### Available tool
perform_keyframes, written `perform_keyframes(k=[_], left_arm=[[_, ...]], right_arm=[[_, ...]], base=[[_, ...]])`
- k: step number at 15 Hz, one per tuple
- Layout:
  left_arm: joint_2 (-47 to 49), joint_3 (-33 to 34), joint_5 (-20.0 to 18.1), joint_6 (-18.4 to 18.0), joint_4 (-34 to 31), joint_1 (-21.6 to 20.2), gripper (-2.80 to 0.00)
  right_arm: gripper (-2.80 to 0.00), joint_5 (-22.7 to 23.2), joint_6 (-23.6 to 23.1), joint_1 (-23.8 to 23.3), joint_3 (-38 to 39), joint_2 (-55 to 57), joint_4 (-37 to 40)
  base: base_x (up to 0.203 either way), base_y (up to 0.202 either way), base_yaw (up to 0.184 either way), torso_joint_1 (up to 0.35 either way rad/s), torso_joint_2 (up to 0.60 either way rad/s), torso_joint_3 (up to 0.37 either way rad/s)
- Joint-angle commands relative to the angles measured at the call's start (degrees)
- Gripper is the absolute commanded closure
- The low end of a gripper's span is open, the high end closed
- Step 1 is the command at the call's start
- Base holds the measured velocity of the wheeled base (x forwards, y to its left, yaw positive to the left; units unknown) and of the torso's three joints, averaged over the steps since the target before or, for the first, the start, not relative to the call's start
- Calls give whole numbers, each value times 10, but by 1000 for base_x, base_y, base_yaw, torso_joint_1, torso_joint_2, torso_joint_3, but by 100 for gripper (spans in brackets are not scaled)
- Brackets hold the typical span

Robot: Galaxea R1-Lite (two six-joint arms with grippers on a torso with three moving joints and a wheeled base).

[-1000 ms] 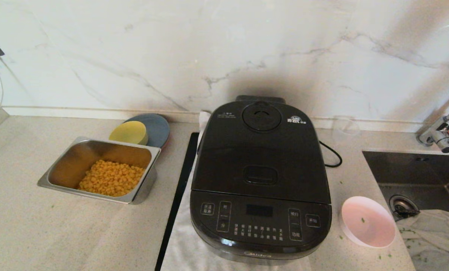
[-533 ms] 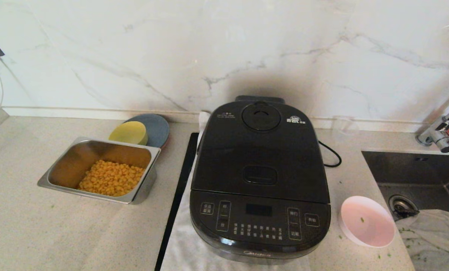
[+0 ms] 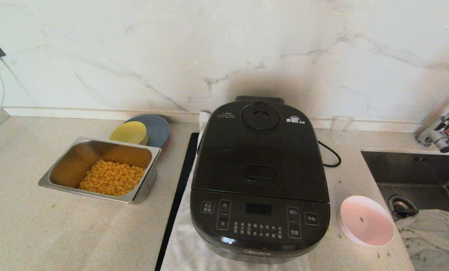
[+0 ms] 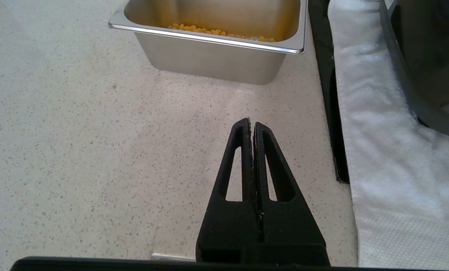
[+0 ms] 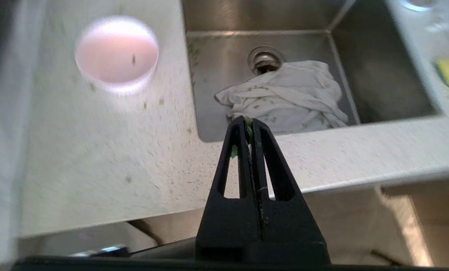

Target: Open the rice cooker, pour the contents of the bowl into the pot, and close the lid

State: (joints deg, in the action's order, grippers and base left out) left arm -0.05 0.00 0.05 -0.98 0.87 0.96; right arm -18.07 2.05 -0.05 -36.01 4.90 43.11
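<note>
The black rice cooker (image 3: 260, 177) stands mid-counter with its lid (image 3: 260, 146) down, so the pot is hidden. Right of it sits the pale pink bowl (image 3: 367, 221), holding only a single green herb bit (image 3: 361, 219); the right wrist view shows the bowl (image 5: 117, 52) too. Neither gripper shows in the head view. My left gripper (image 4: 251, 122) is shut and empty, low over the counter in front of the steel tray (image 4: 209, 60). My right gripper (image 5: 249, 120) is shut above the counter's front edge by the sink (image 5: 379, 75), with green scraps stuck at its tips.
The steel tray (image 3: 155, 165) of corn sits left of the cooker, with a yellow bowl (image 3: 128, 132) on a blue plate (image 3: 158, 128) behind it. A white towel (image 3: 179, 244) lies under the cooker. The sink (image 3: 409, 169) holds a white cloth (image 3: 428, 229); the faucet (image 3: 441, 131) stands behind.
Nothing on the counter has moved; the head view has only shifted very slightly.
</note>
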Motion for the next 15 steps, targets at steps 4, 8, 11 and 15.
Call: perform_keyframes(k=[4,8,11,15], left_arm=[[0,4,0,0,0,0,0],[0,5,0,2,1,0,0],[0,5,0,1,1,0,0],[0,5,0,1,1,0,0]], right_arm=[[0,51,-70,-3,304,-47,-386],[0,187,-67,-2,358,-48,-420],[0,195,-68,-2,360,-47,-423],[0,195,-69,0,360,-47,-423]], base=[[0,0,0,0,0,0],[0,0,0,0,0,0],[0,0,0,0,0,0],[0,0,0,0,0,0]])
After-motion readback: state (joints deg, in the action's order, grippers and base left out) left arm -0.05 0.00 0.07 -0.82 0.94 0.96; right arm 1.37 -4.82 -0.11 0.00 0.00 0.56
